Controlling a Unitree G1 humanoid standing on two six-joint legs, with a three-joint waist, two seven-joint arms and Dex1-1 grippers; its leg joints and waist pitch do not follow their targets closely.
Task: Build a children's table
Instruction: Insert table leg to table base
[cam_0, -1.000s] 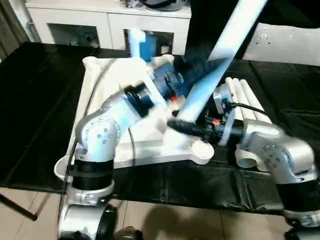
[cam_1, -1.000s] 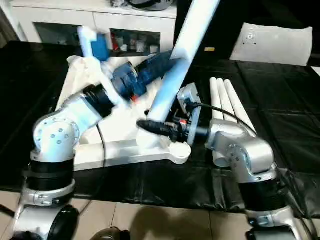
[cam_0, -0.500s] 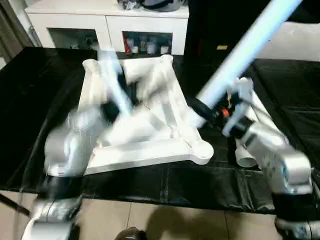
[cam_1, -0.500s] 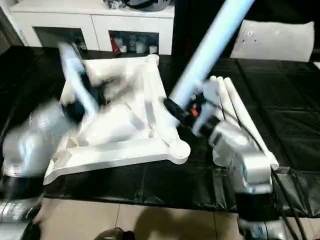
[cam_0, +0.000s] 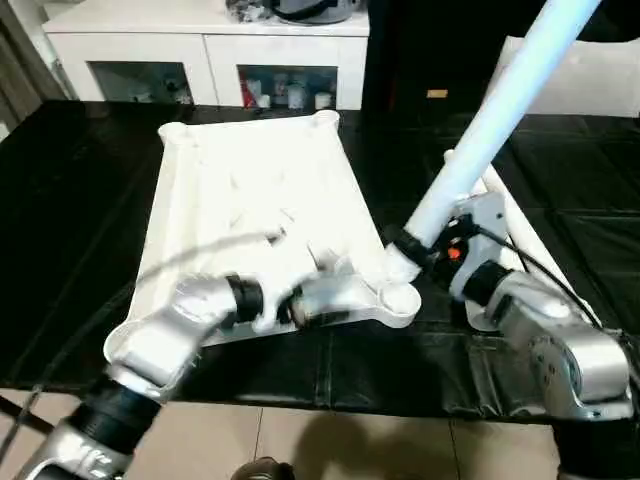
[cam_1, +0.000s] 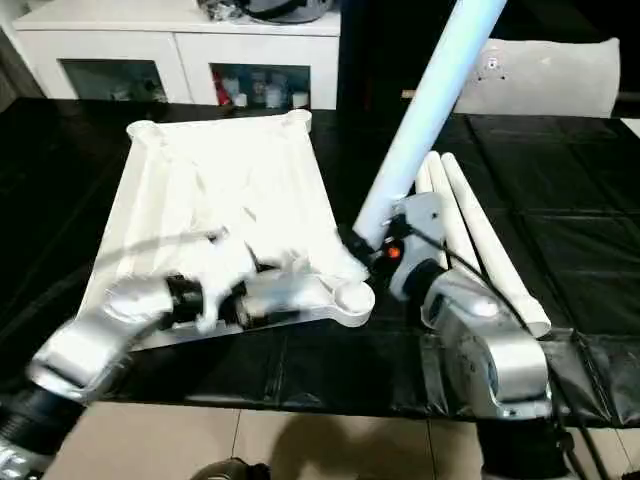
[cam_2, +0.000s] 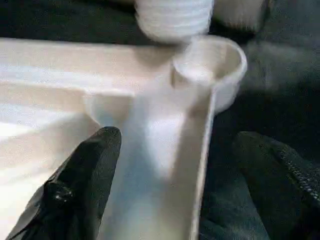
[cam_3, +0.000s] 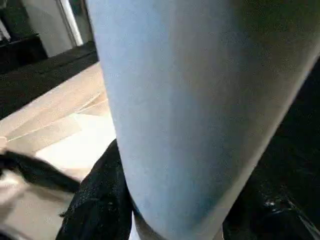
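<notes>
The two head views look forward and down from above the robot's forearms onto the black-covered table (cam_0: 60, 200), a white cabinet (cam_0: 200, 45) at twelve o'clock. Set slightly apart, they share the overturned table top (cam_1: 220, 190), the raised leg (cam_0: 490, 120) at two o'clock and three spare legs (cam_1: 470, 230) at three o'clock. The left wrist view sits very near the top's corner socket (cam_2: 212, 65), looking along its black fingers (cam_2: 85, 180). The right wrist view looks from almost against the raised leg, with the top's edge beyond.
</notes>
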